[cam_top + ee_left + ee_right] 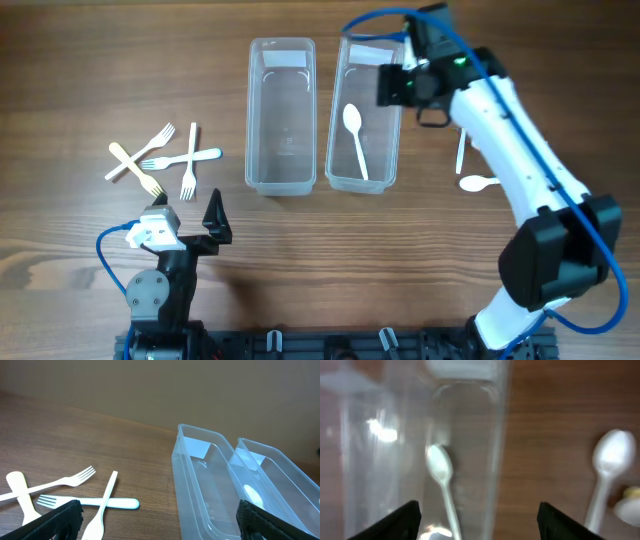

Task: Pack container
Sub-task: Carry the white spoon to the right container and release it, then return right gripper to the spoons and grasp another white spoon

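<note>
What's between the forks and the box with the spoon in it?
The other clear box, empty, as the overhead view shows.

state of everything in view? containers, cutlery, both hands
left container: empty, no lid
right container: holds one spoon, no lid
spoon: lying flat inside right container
forks: four, crossed in a heap, unpacked
loose spoons: at least three, beside right container, unpacked
left hand: open, empty
right hand: open, empty, over right container
</note>
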Controlling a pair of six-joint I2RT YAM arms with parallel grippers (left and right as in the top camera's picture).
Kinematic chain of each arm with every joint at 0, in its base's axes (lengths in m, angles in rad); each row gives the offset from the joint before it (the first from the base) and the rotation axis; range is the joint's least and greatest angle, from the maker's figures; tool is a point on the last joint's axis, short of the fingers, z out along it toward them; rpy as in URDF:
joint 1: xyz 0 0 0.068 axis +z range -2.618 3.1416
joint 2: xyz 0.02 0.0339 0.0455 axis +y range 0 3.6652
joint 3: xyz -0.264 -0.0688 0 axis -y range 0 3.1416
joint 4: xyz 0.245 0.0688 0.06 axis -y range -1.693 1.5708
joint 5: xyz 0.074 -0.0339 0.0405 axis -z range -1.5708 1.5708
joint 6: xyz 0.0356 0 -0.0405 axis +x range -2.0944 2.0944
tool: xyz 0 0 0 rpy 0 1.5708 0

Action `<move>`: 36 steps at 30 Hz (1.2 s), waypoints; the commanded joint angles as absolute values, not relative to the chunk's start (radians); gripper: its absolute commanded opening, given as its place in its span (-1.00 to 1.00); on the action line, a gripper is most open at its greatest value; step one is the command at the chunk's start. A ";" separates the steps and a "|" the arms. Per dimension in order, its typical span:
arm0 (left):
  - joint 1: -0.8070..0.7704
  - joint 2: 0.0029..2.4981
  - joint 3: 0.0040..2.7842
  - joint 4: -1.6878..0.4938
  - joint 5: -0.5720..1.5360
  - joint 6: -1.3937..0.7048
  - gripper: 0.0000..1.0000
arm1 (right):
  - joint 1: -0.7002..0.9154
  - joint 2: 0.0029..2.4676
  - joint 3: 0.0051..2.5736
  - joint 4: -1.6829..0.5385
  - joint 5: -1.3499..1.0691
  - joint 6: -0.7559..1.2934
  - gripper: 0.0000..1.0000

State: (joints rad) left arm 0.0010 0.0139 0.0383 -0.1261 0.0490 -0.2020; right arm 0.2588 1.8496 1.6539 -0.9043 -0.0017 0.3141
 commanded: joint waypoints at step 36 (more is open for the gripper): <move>-0.004 0.006 0.030 -0.123 0.039 -0.183 1.00 | -0.295 1.891 1.334 -0.602 -0.113 1.185 -0.02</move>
State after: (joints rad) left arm 0.0010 0.0139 0.0383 -0.1261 0.0490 -0.2020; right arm -0.3000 1.8313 1.3334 -0.6292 -0.0196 1.1152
